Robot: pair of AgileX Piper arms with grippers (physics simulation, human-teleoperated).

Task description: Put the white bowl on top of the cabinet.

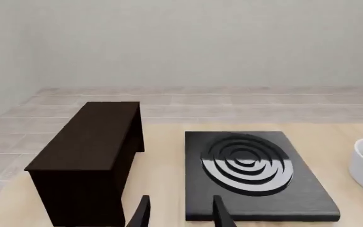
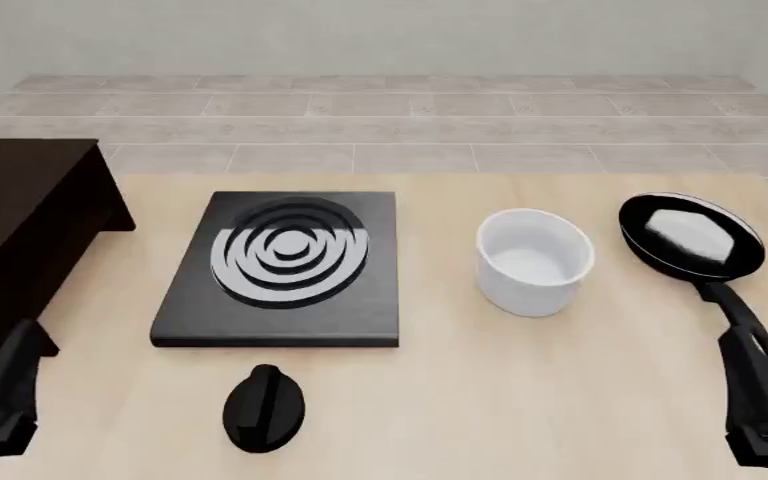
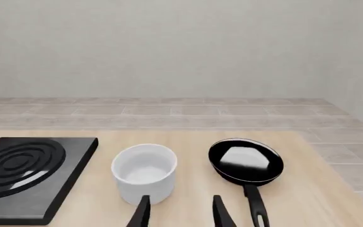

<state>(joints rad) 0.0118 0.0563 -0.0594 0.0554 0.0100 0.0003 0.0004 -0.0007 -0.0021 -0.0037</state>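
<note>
Claws first: the left claw (image 1: 179,213) stands open with nothing between its fingers, above the bench (image 2: 491,400) near the cabinet (image 2: 17,225) and the stove plate (image 2: 284,268). The right claw (image 3: 179,212) is likewise open and empty, near the black frying pan's handle. Both arms show only at the front view's lower corners, cut off by the edge. The white bowl sits upright on the bench between the stove plate and the black frying pan (image 2: 692,237). A dark knob (image 2: 264,408) lies before the plate.
</note>
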